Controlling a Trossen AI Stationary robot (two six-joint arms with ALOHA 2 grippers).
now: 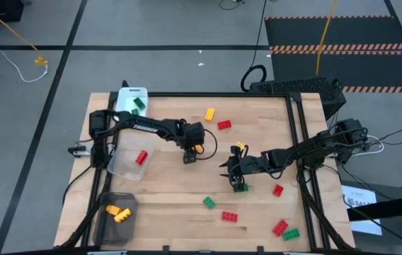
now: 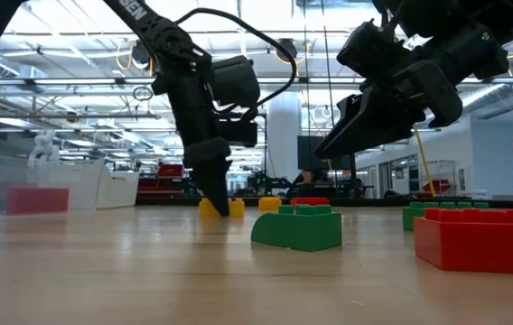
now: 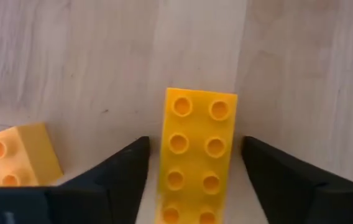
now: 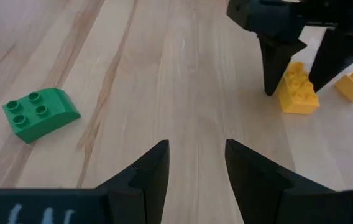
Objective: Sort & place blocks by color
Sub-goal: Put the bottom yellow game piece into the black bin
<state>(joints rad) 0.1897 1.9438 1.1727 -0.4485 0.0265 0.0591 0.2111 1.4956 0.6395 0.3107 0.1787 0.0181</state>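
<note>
A long yellow block lies studs-up on the wooden tabletop, near its middle, right between the two dark fingers of the left hand. A strip of bare wood shows on each side of it, so the hand is spread around the block and not gripping it. A second, paler yellow block sits just beside it. The right hand hangs a little above the tabletop, right of the left hand, its fingers parted and nothing between them; a rounded green block lies ahead of it in the right wrist view. Other blocks are scattered about: a yellow one and a red one toward the far edge, a green and a red toward the near edge, and a red with a green at the near right corner. On the left side, a white tray holds two green blocks, a clear tray a red one, and a dark tray yellow ones.
</note>
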